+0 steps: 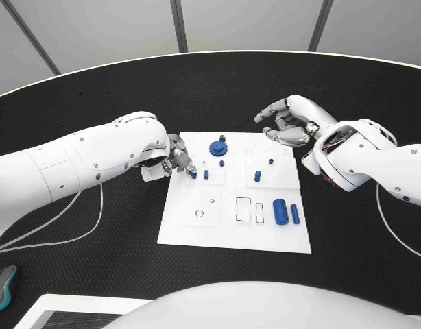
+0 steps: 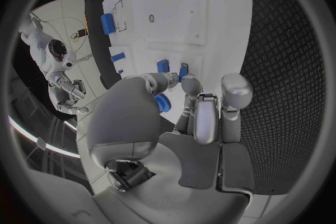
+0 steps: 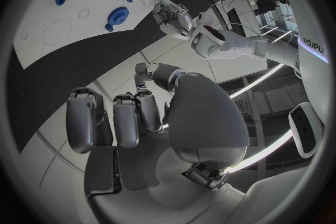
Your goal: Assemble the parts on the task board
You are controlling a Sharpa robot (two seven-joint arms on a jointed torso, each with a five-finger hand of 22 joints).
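Careful: your left hand (image 1: 174,162) pinches a small blue peg (image 2: 162,102) at the task board (image 1: 232,236) edge, right hand (image 1: 288,120) curled, holding nothing; any tilt could jam it.

Left hand (image 1: 174,159) pinches small blue part (image 1: 192,173) over task board (image 1: 232,236) left edge; right hand (image 1: 288,121) curled, beyond far edge.

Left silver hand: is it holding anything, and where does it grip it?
The left hand pinches a small blue part between its fingertips; where on the part cannot be told. The right hand holds nothing.
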